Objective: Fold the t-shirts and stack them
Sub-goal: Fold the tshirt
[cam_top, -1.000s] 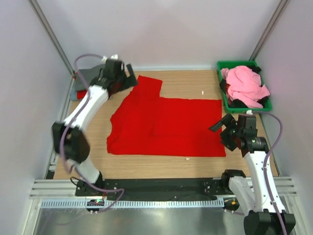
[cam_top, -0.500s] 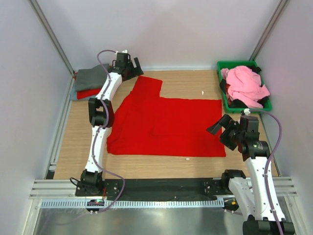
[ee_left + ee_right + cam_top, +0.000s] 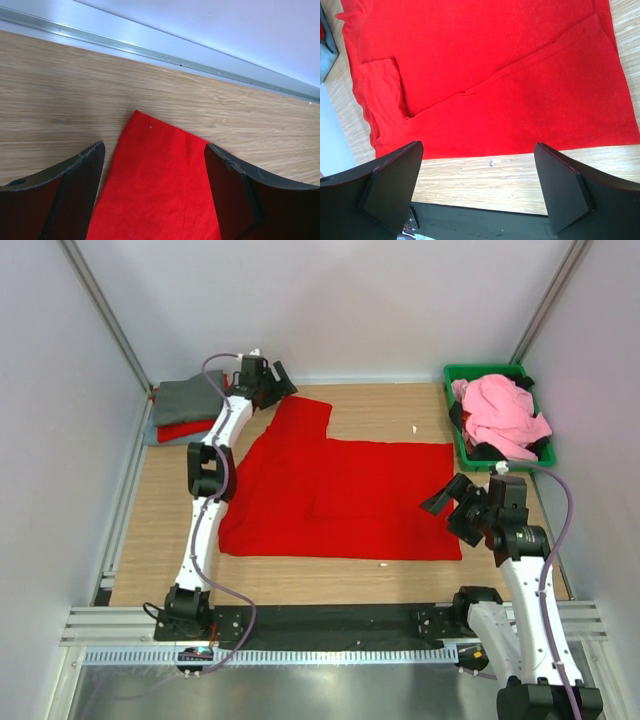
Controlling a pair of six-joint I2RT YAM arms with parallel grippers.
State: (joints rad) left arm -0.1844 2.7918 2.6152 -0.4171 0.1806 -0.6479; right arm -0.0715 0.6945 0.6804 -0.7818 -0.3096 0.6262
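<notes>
red t-shirt (image 3: 340,495) lies spread flat on the wooden table (image 3: 390,405), one sleeve pointing toward the back wall, the body partly doubled over with a fold line across it. i'm taking that shirt as my marker for everything else. my left gripper (image 3: 278,390) hangs over the tip of its far sleeve, fingers apart with the red cloth showing between them; i can't see either finger touching it. my right gripper (image 3: 450,502) sits just off the shirt's right edge, above the near right corner, fingers spread wide and holding nothing. left of the shirt, in the far corner, a folded grey t-shirt (image 3: 188,395) rests on a red one (image 3: 172,430) that sticks out past it, a little apart from the sleeve. right of the shirt stands a green bin (image 3: 455,375) with a pink t-shirt (image 3: 505,415) heaped in it and dark cloth (image 3: 485,450) beneath. a white scrap (image 3: 382,563) lies just beside the shirt's near edge, another (image 3: 414,428) beyond its far edge.
</notes>
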